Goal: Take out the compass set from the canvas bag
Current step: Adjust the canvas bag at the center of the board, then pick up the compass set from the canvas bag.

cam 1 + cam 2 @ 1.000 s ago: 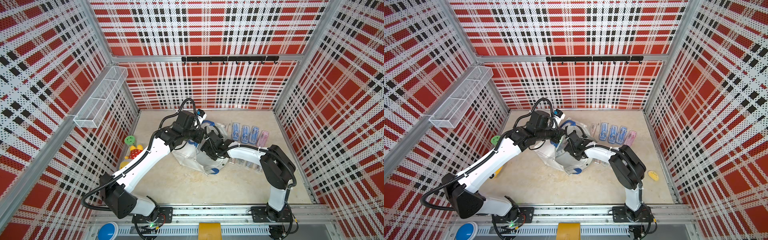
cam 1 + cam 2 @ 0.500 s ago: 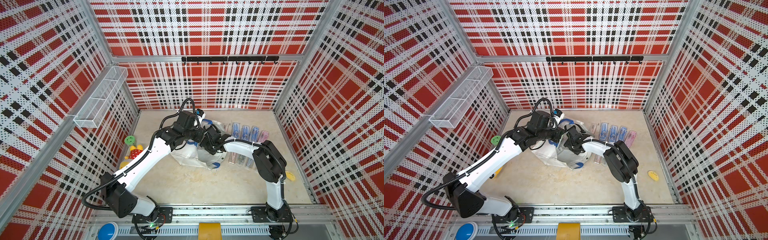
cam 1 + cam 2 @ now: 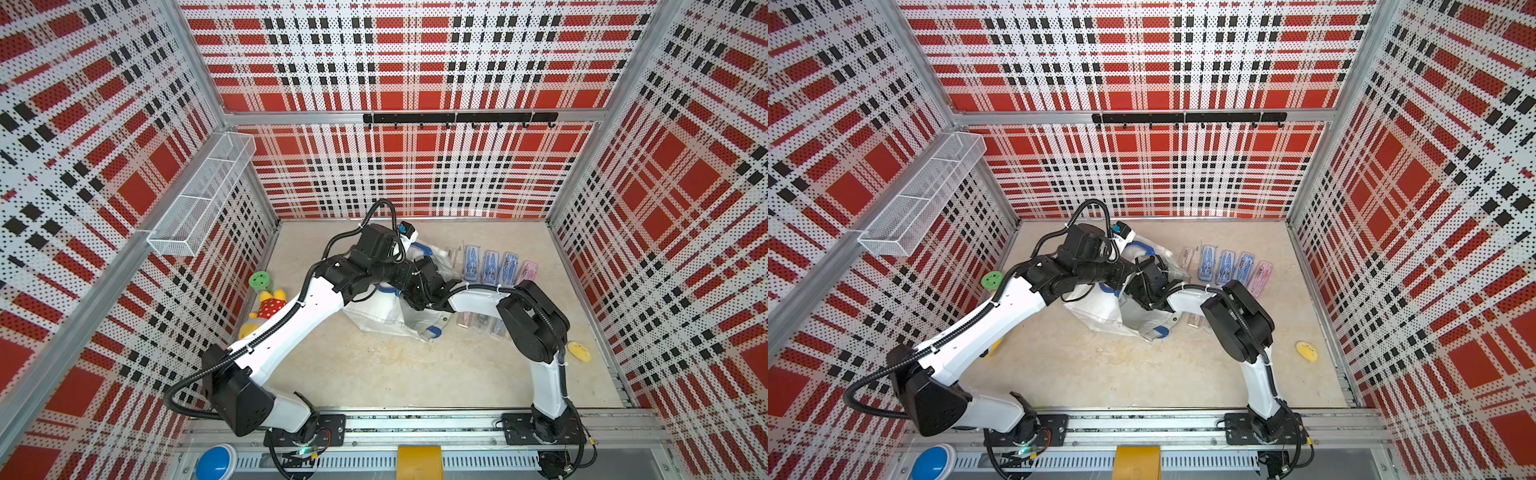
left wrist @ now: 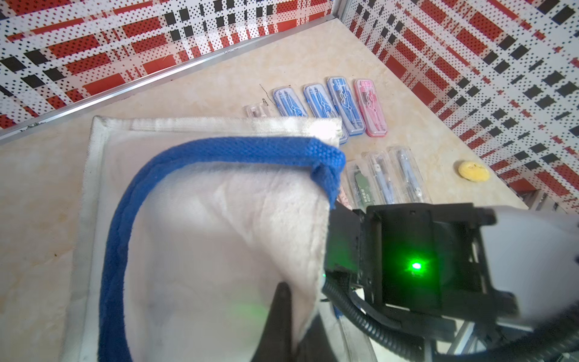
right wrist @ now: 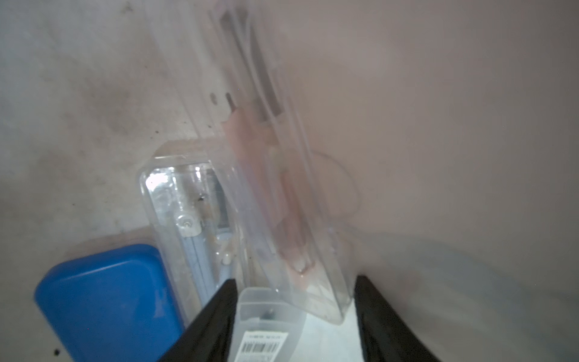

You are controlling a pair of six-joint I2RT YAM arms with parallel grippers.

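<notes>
My left pincer (image 4: 282, 304) is clenched on the canvas bag (image 4: 200, 225) rim, holding it agape. Over the last second my right pincer (image 5: 295, 279) has pushed deeper inside, jaws apart astride a clear compass set (image 5: 282, 203) lying in the bag. I judge the grasp comes next. The barcode label (image 5: 264, 344) beside it is illegible.

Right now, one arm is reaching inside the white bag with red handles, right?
Nearly: the canvas bag has blue handles, not red, as the left wrist view shows. The right gripper does reach inside it.
</notes>
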